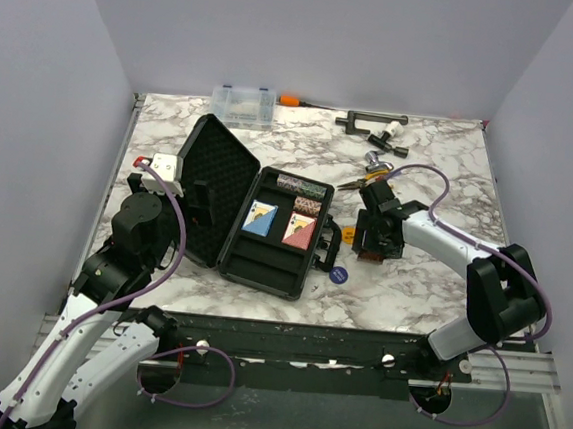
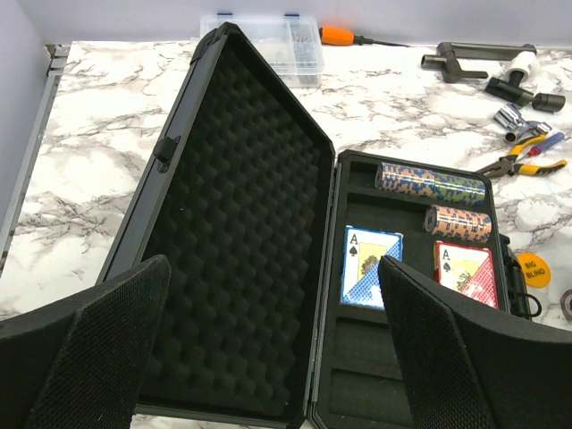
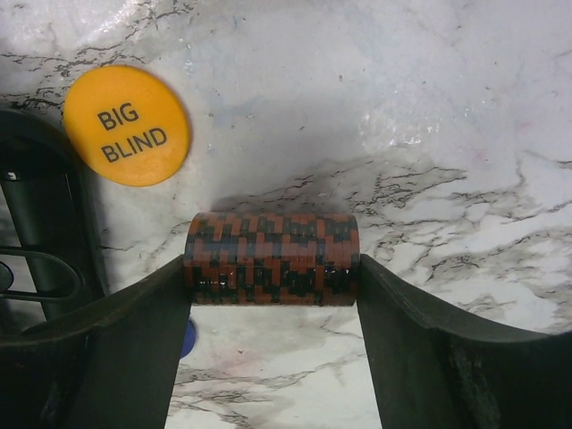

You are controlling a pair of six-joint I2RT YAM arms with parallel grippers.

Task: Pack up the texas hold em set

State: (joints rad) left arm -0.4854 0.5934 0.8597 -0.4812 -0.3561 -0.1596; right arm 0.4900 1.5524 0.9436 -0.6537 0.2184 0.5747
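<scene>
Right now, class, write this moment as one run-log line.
case: open | left tool: open, facing case | right tool: closed on chip roll beside case

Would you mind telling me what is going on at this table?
A two-arm robot is packing a poker set. The black foam-lined plastic case lies open on the marble table, holding a blue card deck, a red card deck and three chip rolls, one of them greenish. Outside the case, the right pincer is closed on the ends of a red-and-black chip roll beside the orange round "BIG BLIND" disc. The left pincer hangs open and empty before the lid.
</scene>
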